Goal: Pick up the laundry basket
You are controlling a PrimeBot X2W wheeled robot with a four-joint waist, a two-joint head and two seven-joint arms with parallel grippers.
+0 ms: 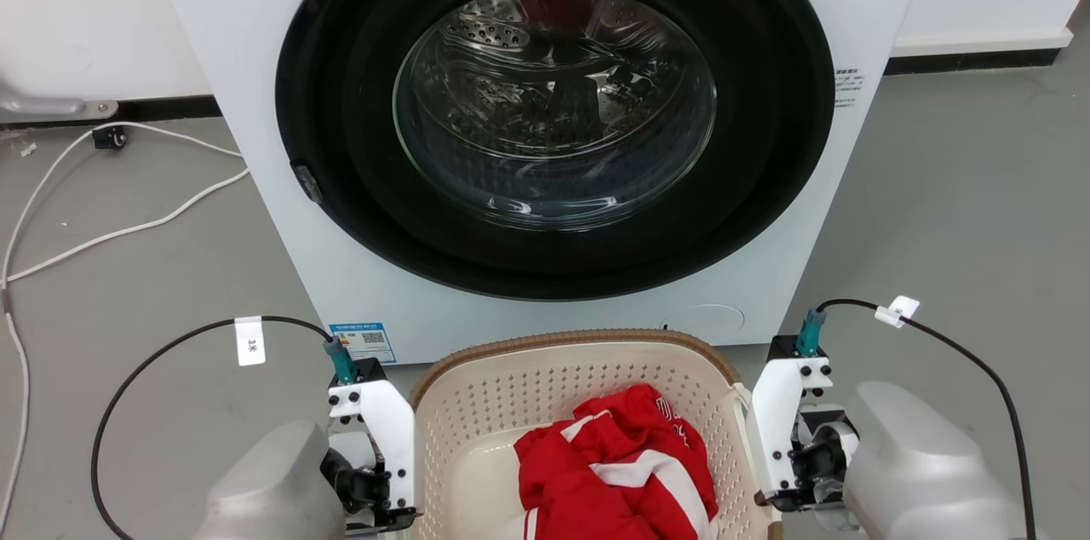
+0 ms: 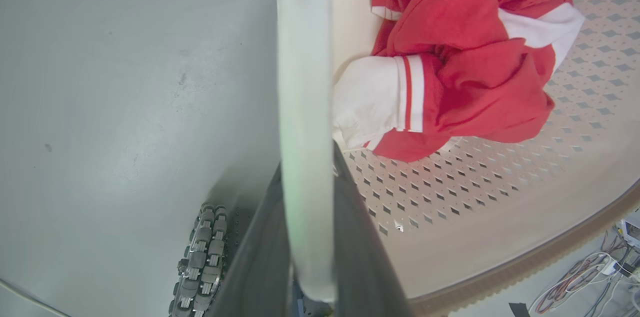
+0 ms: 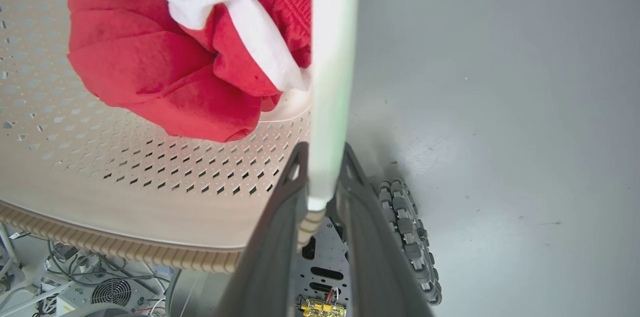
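Clamping one handle (image 2: 305, 107) apiece, left fingers (image 2: 260, 262) and right fingers (image 3: 272, 257) grip one laundry basket (image 1: 511, 404) (one red garment (image 1: 613, 455) inside).

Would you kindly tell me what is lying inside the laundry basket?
Inside the laundry basket lies a crumpled red and white garment, bare perforated wall around it. Anything beneath the garment is covered from sight.

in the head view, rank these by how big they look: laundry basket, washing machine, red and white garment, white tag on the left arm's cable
1. washing machine
2. laundry basket, though the bottom edge cuts it off
3. red and white garment
4. white cable tag
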